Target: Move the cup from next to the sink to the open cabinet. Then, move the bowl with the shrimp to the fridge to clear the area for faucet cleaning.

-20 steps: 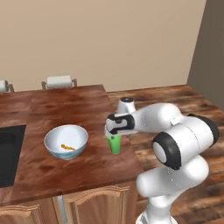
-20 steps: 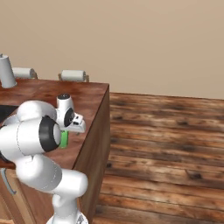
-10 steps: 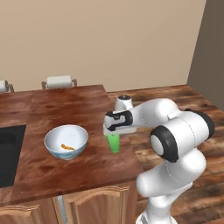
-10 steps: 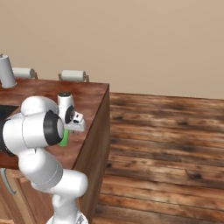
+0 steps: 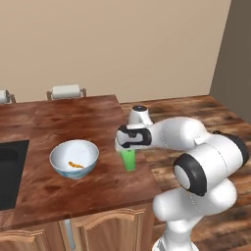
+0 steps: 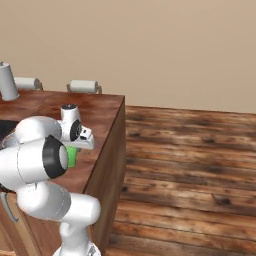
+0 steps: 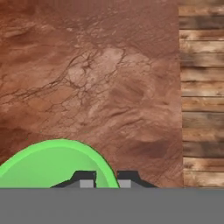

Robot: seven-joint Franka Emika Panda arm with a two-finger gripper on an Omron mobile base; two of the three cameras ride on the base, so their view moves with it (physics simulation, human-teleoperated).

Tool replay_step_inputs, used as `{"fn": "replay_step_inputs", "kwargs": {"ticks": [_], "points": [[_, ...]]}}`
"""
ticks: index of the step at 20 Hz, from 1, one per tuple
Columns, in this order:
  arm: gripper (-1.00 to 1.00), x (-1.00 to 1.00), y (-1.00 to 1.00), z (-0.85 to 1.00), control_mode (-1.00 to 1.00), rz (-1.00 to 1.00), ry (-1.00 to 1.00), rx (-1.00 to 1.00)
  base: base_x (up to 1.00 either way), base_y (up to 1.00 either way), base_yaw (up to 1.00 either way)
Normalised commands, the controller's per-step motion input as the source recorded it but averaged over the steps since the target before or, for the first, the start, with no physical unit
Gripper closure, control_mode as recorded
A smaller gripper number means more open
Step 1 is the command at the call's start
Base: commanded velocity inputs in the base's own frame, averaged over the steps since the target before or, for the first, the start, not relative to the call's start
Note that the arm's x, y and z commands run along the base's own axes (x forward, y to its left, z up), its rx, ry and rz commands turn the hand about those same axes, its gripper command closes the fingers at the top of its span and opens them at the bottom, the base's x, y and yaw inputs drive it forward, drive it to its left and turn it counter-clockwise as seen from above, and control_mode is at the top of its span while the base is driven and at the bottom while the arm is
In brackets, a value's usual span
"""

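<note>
We see the gripper (image 7: 106, 177) with its two dark fingertips drawn close together, one inside and one outside the rim of the cup (image 7: 52, 164), pinching its thin wall. The cup is a bright green, smooth round vessel, upright on the counter (image 5: 73, 191) near the counter's right-hand edge. In the hand view its open mouth curves up from 7 o'clock, a flat glossy green disc against the mottled stone.

From the left base camera we see the cup (image 5: 129, 159) below the white hand, with the gripper (image 5: 128, 149) over its rim. The bowl (image 5: 74, 158) sits at 9 o'clock from the cup, apart from it: round, white inside, with a blue pattern on its outer wall. The shrimp (image 5: 74, 164), a small curved orange piece, lies in the bowl's bottom.

The counter is a reddish-brown slab veined with paler cracks, carried on wooden cupboards with arched panels (image 5: 105, 230). At its 9 o'clock edge we see a corner of the black sink (image 5: 10, 171). The white backs of two stools show at the far side, against a plain beige wall (image 5: 122, 44). A tall white cylinder (image 6: 8, 82) stands on the counter too. At 3 o'clock runs a floor of dark, worn wooden planks (image 6: 190, 165).
</note>
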Motion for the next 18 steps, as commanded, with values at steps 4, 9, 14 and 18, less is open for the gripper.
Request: {"fn": "replay_step_inputs", "kwargs": {"ticks": [4,9,14,18], "points": [[1.0,-0.95,-0.05,0.56,-1.0,0.0,-0.42,0.01,0.0,0.0,0.0],[1.0,-1.0,-0.11,0.86,-1.0,0.01,-0.58,0.0,0.0,0.0,0.0],[1.0,0.0,0.0,0.0,1.0,0.0,0.0,0.0,-0.7,-0.11,0.49],[1.0,0.0,0.0,0.0,1.0,0.0,0.0,0.0,-0.19,-0.21,0.79]]}}
